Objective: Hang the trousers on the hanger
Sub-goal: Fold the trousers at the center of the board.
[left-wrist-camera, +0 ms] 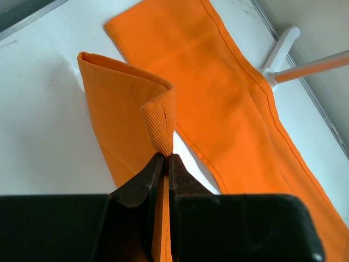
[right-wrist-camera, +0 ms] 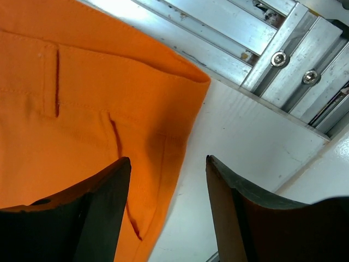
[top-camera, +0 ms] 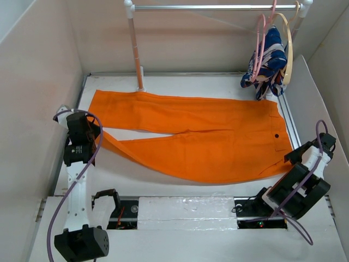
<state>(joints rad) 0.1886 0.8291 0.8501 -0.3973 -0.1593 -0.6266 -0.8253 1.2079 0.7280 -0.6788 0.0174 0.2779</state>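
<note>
The orange trousers [top-camera: 191, 136] lie spread flat on the white table, legs pointing left and waistband at the right. My left gripper [top-camera: 94, 131] is shut on the hem end of the near leg [left-wrist-camera: 159, 123], lifted a little and folded over. My right gripper [top-camera: 289, 157] is open at the waistband's near corner [right-wrist-camera: 163, 109], one finger over the cloth and one over bare table. The pink hanger [top-camera: 260, 43] hangs on the rail at the back right, beside a tan hanger.
A metal rail [top-camera: 212, 7] on a white and orange post [top-camera: 136, 54] spans the back. The tan hanger [top-camera: 288, 52] carries a blue-and-white patterned garment [top-camera: 268, 63]. Walls close in left, right and back. Aluminium track [right-wrist-camera: 272, 38] runs along the right edge.
</note>
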